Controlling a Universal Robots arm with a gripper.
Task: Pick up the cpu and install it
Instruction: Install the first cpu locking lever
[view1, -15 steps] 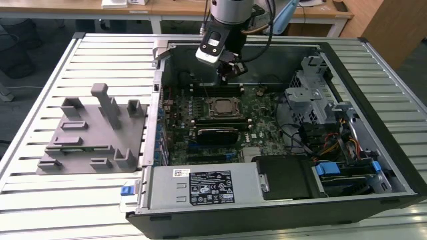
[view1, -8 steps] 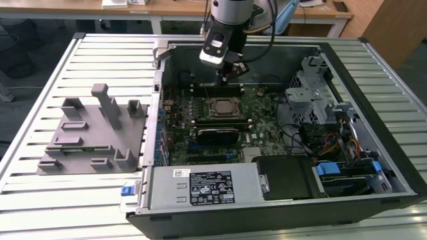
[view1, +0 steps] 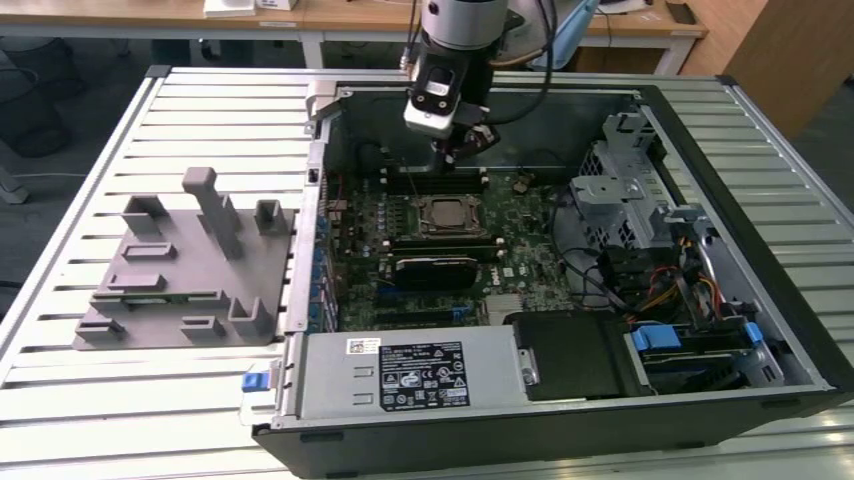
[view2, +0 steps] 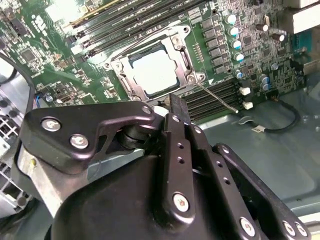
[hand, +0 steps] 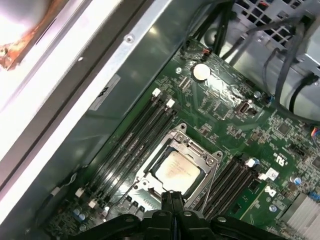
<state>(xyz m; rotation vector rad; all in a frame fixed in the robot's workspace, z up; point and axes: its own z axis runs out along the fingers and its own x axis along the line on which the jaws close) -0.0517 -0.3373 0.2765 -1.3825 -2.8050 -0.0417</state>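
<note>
Exterior view: the gripper (view1: 462, 148), fingers pressed together and empty, hangs at upper centre of the frame; the cpu (view1: 447, 213) sits in its socket frame (view1: 419, 216) just below it, toward frame centre.

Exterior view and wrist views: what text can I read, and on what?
Nothing reads clearly.
On the power supply, black label: print too small.
The white sticker beside it: too small.
On the cpu, in the socket: faint marks, illegible.
On the motherboard: white markings, illegible.
</note>
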